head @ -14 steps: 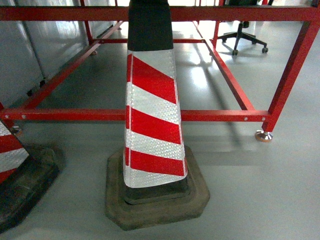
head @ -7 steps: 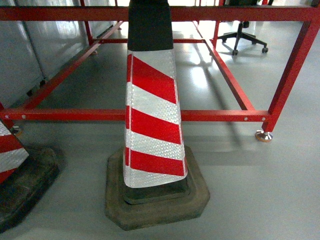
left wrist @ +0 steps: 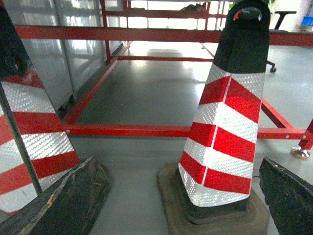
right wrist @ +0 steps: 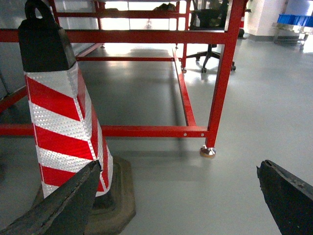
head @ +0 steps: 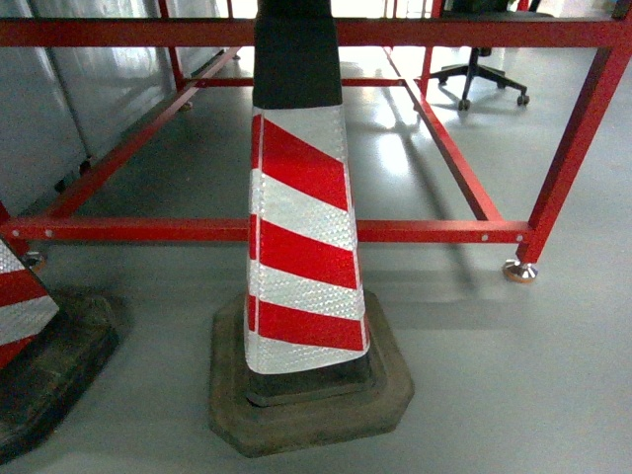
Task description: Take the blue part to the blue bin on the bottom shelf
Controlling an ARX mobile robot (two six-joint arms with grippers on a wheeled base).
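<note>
Seen head-on from the robot's forward camera, a red-and-white striped traffic cone (head: 299, 237) with a black top stands on its dark rubber base (head: 311, 390) on the grey floor (head: 513, 375), directly in front of a low red steel frame (head: 415, 231). A second cone (head: 20, 306) shows at the left edge, and an office chair (head: 484, 69) sits far behind the frame. Neither gripper appears in this view, and no blue part, blue bin or steel shelf tier is visible.

From the left wrist, the left gripper (left wrist: 176, 205) has its dark fingers (left wrist: 63, 205) spread wide with nothing between them. The striped cone (left wrist: 222, 132) stands ahead, between the two fingers and nearer the right one; the second cone (left wrist: 29, 142) rises just behind the left finger.

From the right wrist, the right gripper (right wrist: 181, 200) is likewise spread wide and empty. The cone (right wrist: 61, 112) stands just behind its left finger (right wrist: 63, 205), with the frame's footed leg (right wrist: 220, 88) ahead between the fingers. Something blue (right wrist: 296, 19) shows far off at the upper right, beyond the right finger, too small to identify.
</note>
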